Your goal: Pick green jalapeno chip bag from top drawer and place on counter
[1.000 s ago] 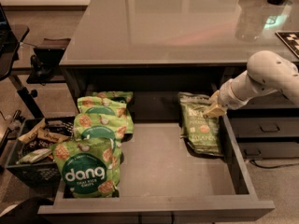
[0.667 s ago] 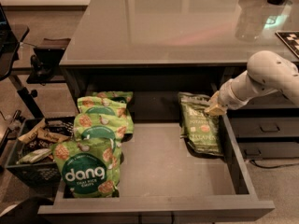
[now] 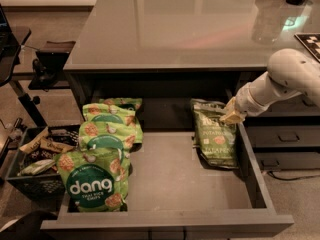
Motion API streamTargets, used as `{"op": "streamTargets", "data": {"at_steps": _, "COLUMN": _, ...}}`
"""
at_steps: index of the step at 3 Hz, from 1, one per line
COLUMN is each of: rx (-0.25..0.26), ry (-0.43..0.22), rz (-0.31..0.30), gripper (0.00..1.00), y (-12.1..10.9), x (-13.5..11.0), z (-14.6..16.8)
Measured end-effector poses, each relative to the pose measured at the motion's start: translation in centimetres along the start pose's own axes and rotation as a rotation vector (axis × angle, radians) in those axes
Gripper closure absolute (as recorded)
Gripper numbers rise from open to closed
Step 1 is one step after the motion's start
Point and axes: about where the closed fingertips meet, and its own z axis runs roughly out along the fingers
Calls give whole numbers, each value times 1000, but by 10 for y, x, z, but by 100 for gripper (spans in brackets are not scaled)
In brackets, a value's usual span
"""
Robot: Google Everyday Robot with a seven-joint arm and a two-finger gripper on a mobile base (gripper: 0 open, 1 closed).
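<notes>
The green jalapeno chip bag (image 3: pixel 215 134) is dark olive green and lies flat at the right side of the open top drawer (image 3: pixel 175 184), its top end tucked under the counter edge. My gripper (image 3: pixel 232 115) comes in from the right on a white arm and sits at the bag's upper right corner, touching or just above it, close to the drawer's right wall. The counter (image 3: pixel 175 29) is a glossy grey top spanning the view above the drawer.
Four brighter green "dang" bags (image 3: pixel 100 169) are stacked along the drawer's left side. A black crate of snack packets (image 3: pixel 35 159) stands on the floor at left. Narrower handled grey drawers (image 3: pixel 285 139) are at the right. Dark objects stand at the counter's far right corner.
</notes>
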Motion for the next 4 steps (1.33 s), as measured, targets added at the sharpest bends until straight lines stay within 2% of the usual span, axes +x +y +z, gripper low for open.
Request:
{"op": "streamTargets", "data": {"at_steps": 2, "rx": -50, "ry": -49, "rz": -83, "gripper": 100, "y": 42, "x": -28, "z": -59}}
{"op": "streamTargets", "data": {"at_steps": 4, "rx": -52, "ry": -120, "rz": -219, "gripper": 100, "y": 59, "x": -84, "z": -116}}
